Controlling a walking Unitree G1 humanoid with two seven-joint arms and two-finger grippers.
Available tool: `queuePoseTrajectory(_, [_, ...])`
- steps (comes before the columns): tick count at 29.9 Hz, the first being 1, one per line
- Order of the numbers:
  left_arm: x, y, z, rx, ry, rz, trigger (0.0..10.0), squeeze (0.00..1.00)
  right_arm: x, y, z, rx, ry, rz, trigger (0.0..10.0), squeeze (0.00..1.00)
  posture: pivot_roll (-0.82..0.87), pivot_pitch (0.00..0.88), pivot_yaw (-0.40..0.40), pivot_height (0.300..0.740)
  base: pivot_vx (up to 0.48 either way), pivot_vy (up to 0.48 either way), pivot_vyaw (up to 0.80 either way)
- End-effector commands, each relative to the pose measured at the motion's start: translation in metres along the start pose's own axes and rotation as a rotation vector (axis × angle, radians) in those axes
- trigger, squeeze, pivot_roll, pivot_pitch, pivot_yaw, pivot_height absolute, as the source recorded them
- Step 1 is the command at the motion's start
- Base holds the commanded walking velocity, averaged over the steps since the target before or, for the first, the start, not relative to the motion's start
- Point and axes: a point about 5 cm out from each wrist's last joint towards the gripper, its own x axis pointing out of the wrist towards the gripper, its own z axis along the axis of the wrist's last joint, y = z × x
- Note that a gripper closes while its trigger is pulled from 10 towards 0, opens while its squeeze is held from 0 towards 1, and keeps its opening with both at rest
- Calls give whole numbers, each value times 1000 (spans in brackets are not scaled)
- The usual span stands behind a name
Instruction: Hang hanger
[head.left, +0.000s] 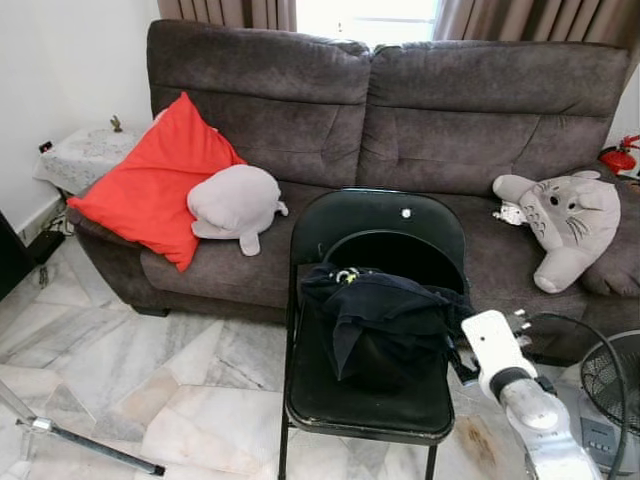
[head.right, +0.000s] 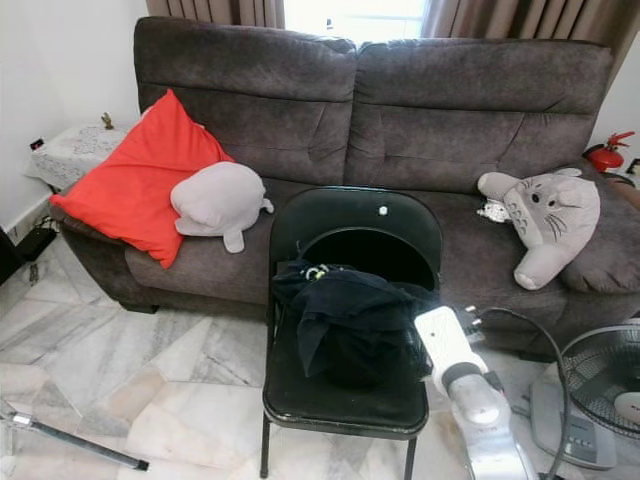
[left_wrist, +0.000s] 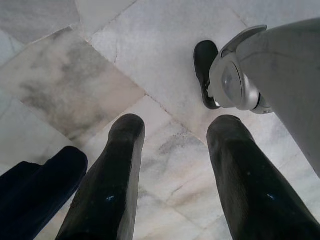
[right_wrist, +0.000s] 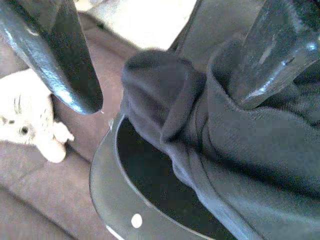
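We reached our right gripper, fingers apart, over the dark garment on the chair to seize it; left gripper hung open.

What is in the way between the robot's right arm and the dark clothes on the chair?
Nothing visible. The right end effector is right at the dark clothes on the black chair, with its fingers open at a fold of cloth. The left end effector hangs open over the floor tiles.

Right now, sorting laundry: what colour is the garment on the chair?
Black garment, clearest in left eye view.
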Motion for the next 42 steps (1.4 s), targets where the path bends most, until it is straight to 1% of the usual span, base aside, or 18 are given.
queuePoseTrajectory(1, [0, 0, -2, -25, 5, 3, 10000, 0, 5, 2, 8, -77, -32, 21, 10000, 0, 57, 0, -11, 740, 0, 0, 0])
queuePoseTrajectory(4, [0, 0, -1, -29, 4, 3, 10000, 0, 7, 5, 11, -84, -43, 44, 10000, 0, 60, 0, -13, 740, 0, 0, 0])
queuePoseTrajectory(10, [0, -1, 0, -34, 1, 2, 10000, 0, 10, 6, 15, -102, -62, 56, 10000, 0, 60, 0, -14, 740, 0, 0, 0])
queuePoseTrajectory(15, [0, -1, 0, -33, 1, 1, 10000, 0, 12, 12, 10, -176, -38, 105, 10000, 0, 59, 0, -15, 740, 0, 0, 0])
queuePoseTrajectory(17, [0, -1, 1, -33, 0, 1, 10000, 0, 12, 15, 5, -163, -17, 102, 10000, 0, 61, 0, -15, 740, 0, 0, 0])
queuePoseTrajectory(21, [0, -1, 1, -32, 0, 2, 10000, 0, 13, 17, 4, -156, -14, 102, 10000, 0, 61, 0, -13, 740, 0, 0, 0])
queuePoseTrajectory(24, [0, -1, 1, -30, 0, 2, 10000, 0, 14, 21, 3, -132, -14, 102, 10000, 0, 61, 0, -13, 740, 0, 0, 0])
queuePoseTrajectory(29, [0, -1, 1, -29, -2, 2, 10000, 0, 17, 24, 5, -97, -40, 86, 10000, 0, 64, 0, -11, 740, 0, 0, 0])
queuePoseTrajectory(30, [0, -1, 1, -29, -2, 3, 10000, 0, 18, 24, 7, -93, -48, 84, 4039, 0, 64, 0, -11, 740, 0, 0, 0])
queuePoseTrajectory(31, [0, -1, 1, -28, -2, 3, 10000, 0, 18, 25, 9, -81, -61, 82, 118, 0, 64, 0, -11, 740, 0, 0, 0])
queuePoseTrajectory(32, [0, -1, 1, -28, -2, 4, 10000, 0, 19, 25, 10, -81, -67, 85, 0, 0, 64, 0, -11, 740, 0, 0, 0])
queuePoseTrajectory(35, [0, -1, 1, -29, -2, 4, 10000, 0, 20, 27, 12, -89, -72, 96, 0, 0, 67, 0, -13, 740, 0, 0, 0])
queuePoseTrajectory(36, [0, -1, 1, -29, -2, 4, 10000, 0, 20, 28, 12, -89, -71, 96, 4275, 0, 68, 0, -13, 740, 0, 0, 0])
queuePoseTrajectory(37, [0, -1, 1, -30, -2, 4, 10000, 0, 20, 28, 13, -90, -70, 95, 10000, 0, 69, 0, -13, 740, 0, 0, 0])
queuePoseTrajectory(40, [0, -1, 1, -31, -2, 4, 10000, 0, 21, 29, 13, -88, -69, 93, 10000, 0, 69, 0, -13, 740, 0, 0, 0])
queuePoseTrajectory(41, [0, -1, 1, -30, -3, 4, 10000, 0, 22, 29, 12, -87, -64, 88, 7843, 0, 70, 0, -13, 740, 0, 0, 0])
queuePoseTrajectory(42, [0, -1, 2, -30, -3, 3, 10000, 0, 22, 29, 12, -87, -61, 86, 7843, 0, 70, 0, -13, 740, 0, 0, 0])
